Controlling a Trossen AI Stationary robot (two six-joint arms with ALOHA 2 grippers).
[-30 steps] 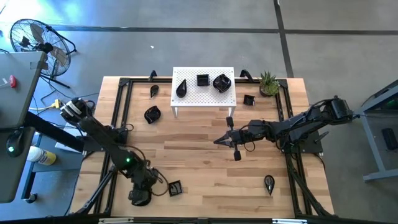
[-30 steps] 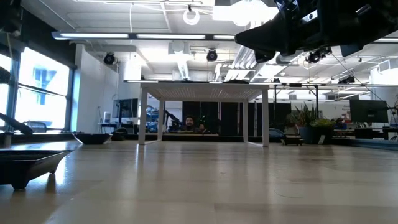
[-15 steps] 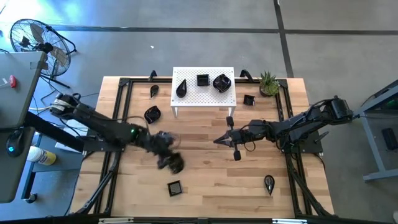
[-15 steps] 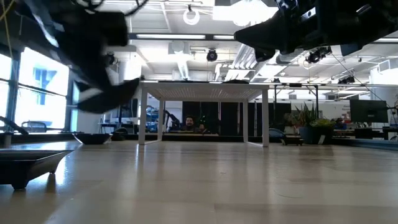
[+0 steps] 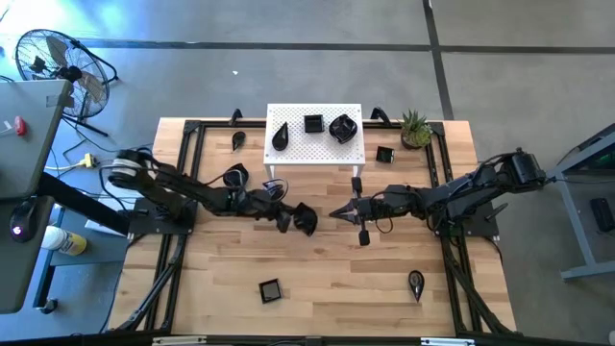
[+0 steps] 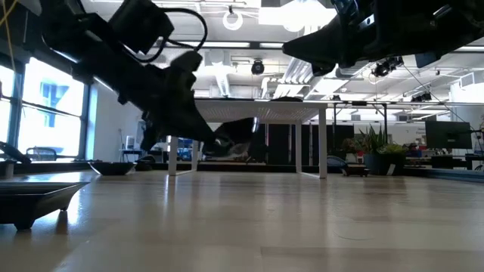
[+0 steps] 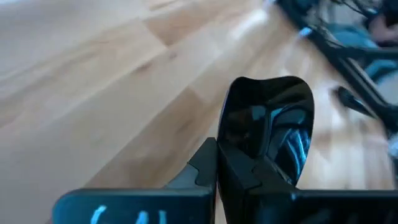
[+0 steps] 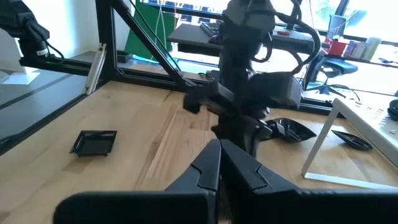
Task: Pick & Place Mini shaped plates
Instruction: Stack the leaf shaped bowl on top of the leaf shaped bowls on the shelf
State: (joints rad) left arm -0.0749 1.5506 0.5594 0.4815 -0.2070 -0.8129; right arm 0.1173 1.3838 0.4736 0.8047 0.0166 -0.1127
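Nine plates (three on stand) — counted.

Overhead looks straight down; low looks level, perhaps sharing the white stand.

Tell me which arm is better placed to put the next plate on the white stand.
Left. Its gripper already holds a black plate in front of the stand; the right gripper is shut and empty.

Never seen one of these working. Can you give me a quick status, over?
Left gripper shut on a small black dish, carried above mid-table. Right gripper shut, empty, facing it close by. Three dishes on the white stand. Path clear, over.
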